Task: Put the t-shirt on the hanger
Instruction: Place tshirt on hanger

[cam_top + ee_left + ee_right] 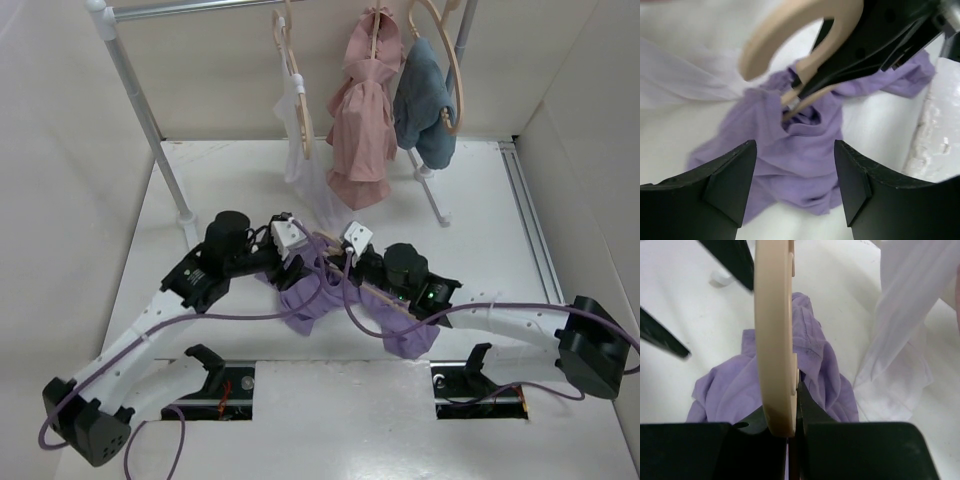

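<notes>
White counter (340,420): t-shirt (800,165) lies just ahead of the left tool (794,146), whose jaws stand apart, while the right tool (785,415) clamps the hanger (772,315) above it.

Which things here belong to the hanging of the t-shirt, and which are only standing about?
For the job: t-shirt, hanger, right fingers clamped on it, left fingers open.
Not for the job: rack, white garment, pink garment, blue garment.
</notes>
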`<move>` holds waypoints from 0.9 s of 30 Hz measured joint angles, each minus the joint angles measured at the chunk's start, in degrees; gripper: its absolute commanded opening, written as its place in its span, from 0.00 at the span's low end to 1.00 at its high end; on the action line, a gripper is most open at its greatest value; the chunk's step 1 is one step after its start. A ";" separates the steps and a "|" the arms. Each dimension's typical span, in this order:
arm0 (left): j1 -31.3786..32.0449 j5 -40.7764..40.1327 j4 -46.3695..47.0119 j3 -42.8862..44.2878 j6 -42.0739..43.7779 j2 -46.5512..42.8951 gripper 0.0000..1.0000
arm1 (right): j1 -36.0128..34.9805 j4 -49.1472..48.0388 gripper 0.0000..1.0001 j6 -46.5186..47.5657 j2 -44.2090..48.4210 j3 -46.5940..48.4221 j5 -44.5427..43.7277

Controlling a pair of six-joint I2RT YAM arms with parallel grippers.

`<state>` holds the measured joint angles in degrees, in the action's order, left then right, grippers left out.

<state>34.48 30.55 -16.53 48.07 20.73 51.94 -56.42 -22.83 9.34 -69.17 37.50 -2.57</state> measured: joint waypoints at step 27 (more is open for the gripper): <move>-9.46 9.11 -11.02 7.91 58.86 18.93 0.29 | 0.07 -8.81 0.00 6.27 0.90 -2.84 7.10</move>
<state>25.02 39.66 -27.55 55.99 79.59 70.87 -56.36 -31.64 15.62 -68.27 34.65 4.54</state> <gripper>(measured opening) 0.408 0.123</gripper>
